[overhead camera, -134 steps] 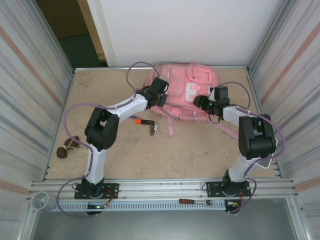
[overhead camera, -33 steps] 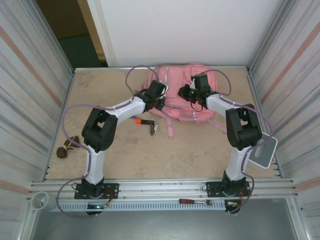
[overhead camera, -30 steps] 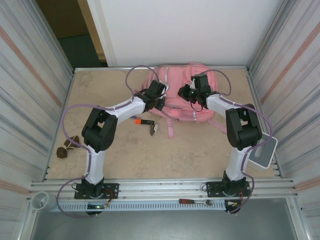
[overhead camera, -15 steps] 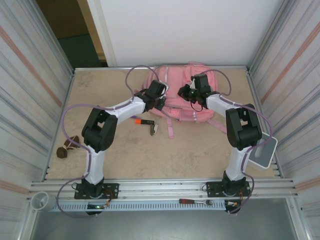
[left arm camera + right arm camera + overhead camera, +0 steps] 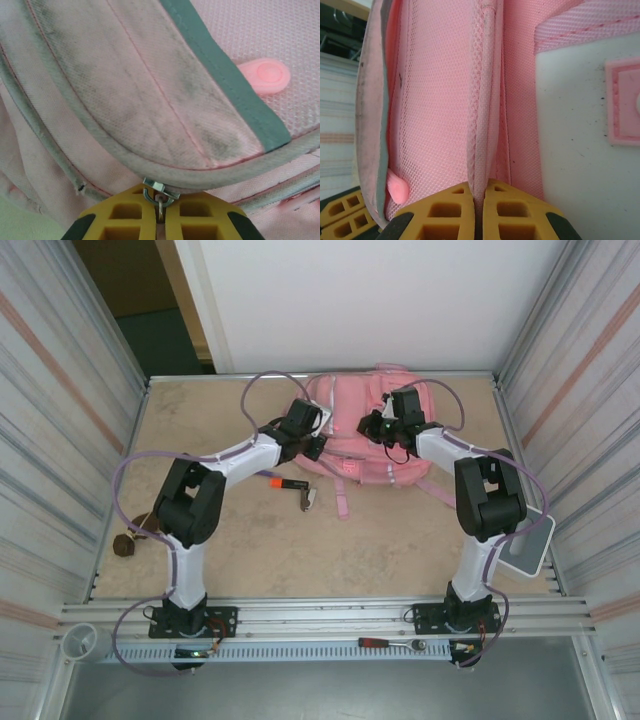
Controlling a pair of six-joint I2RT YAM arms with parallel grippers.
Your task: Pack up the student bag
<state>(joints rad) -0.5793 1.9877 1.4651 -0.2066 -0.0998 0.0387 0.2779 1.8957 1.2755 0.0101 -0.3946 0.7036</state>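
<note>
The pink backpack [image 5: 350, 405] lies at the far edge of the table [image 5: 250, 540]. The left gripper [image 5: 160, 206] is pinched on its metal zipper pull [image 5: 159, 194]; the right gripper [image 5: 479, 195] clamps a piped seam [image 5: 482, 125].

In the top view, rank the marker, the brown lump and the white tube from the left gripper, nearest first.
1. Marker, on the table just below the left gripper.
2. Brown lump, at the table's left edge.
3. White tube, near-left corner.
</note>
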